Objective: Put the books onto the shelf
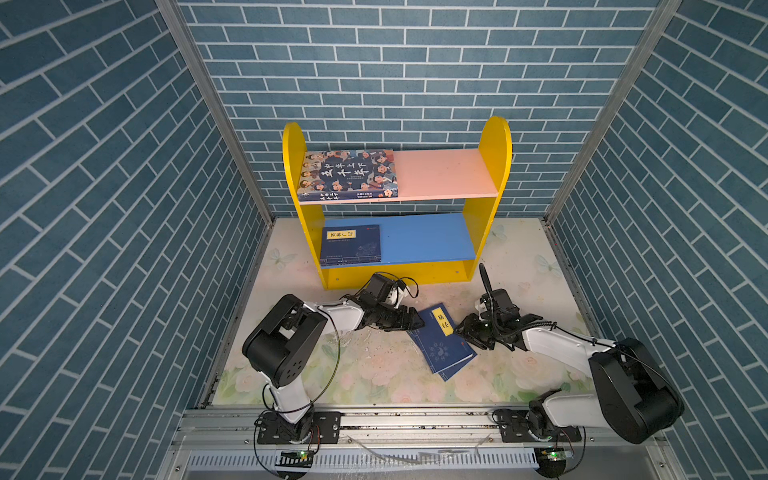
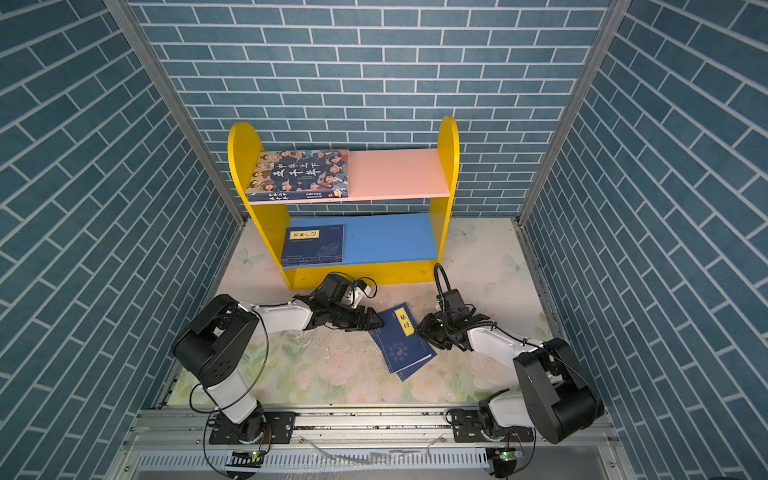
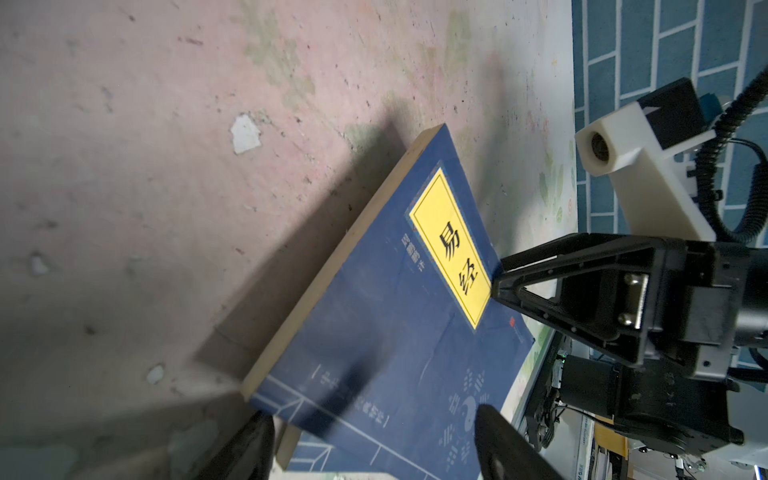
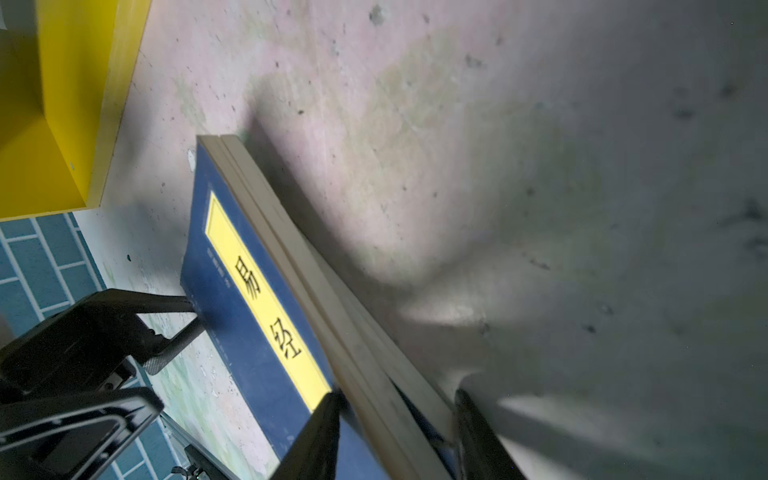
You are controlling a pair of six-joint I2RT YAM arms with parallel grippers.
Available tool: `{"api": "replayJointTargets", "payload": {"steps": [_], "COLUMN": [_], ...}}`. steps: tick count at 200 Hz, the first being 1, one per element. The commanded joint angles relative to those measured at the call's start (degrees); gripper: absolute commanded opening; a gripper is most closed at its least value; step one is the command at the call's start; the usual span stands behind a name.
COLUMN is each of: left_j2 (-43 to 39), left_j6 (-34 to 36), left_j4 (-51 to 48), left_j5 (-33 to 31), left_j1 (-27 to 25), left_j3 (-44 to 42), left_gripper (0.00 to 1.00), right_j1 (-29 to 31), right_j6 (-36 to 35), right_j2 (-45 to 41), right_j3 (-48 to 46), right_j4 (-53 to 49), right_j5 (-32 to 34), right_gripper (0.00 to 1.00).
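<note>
Books: in a top view a navy stack (image 1: 442,345) lies skewed at lower centre, its count unclear; two more rest on the shelf (image 1: 494,166). Left wrist view: left gripper (image 3: 374,419), cropped, gapes astride the stack's corner. Right wrist view: right gripper (image 4: 395,399) brackets its page edges; whether it pinches cannot be told.

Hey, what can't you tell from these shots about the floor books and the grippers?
- Stack: book count unclear; the top book hides those beneath in both top views.
- Right gripper: whether it clamps the stack; contact blurred and shadowed in the right wrist view.
- Lower-shelf book: small print too small.
</note>
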Motion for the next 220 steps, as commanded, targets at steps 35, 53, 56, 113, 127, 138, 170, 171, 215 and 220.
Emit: {"api": "replayJointTargets", "payload": {"steps": [35,53,56,113,127,138,170,171,215,220], "left_j2": [0.88,0.42,0.33,1.61,0.77,-0.63,-5.47,-5.63,-5.88,-5.2], "left_j6": [0.34,-1.0,-1.34,-5.7,-5.51,-4.95,-2.34,-2.25,-0.73,-0.8], "left_j4": [3.71,5.0,5.49,8.41,6.77,5.94,-0.8,-1.0,-4.18,-4.17], "left_j5": [0.7,1.82,2.04,4.94,2.56,0.75,-4.35,-4.5,-6.13,-5.95], "left_j1": [0.42,0.51,0.46,0.6,0.61,0.68,0.76,0.76,0.86,0.85], "left_j3": [0.65,0.26,0.13,0.6,0.25,-0.33,-0.71,-0.71,-0.53,-0.29], "left_gripper": [0.76,0.72,0.71,0.69,0.71,0.71,0.71,0.71,0.71,0.71], "right_j1": [0.71,0.66,0.75,0.79,0.75,0.73,0.75,0.77,0.71,0.71], "right_j6": [-1.02,-1.25,-1.25,-0.98,-1.22,-1.42,-1.34,-1.34,-1.23,-1.25], "right_j2": [3.69,4.37,4.5,8.08,9.24,10.06,11.84,11.89,11.98,12.23], "right_j3": [2.69,2.86,2.87,3.6,4.21,4.69,5.77,5.77,4.8,4.81], "right_j4": [2.76,2.78,2.9,5.99,6.35,6.68,7.31,7.31,10.34,10.64], "right_j5": [-1.03,-0.73,-0.69,-1.74,-1.41,-1.04,0.61,0.63,1.26,1.26], "right_gripper": [0.42,0.42,0.42,0.42,0.42,0.43,0.46,0.46,0.47,0.47]}}
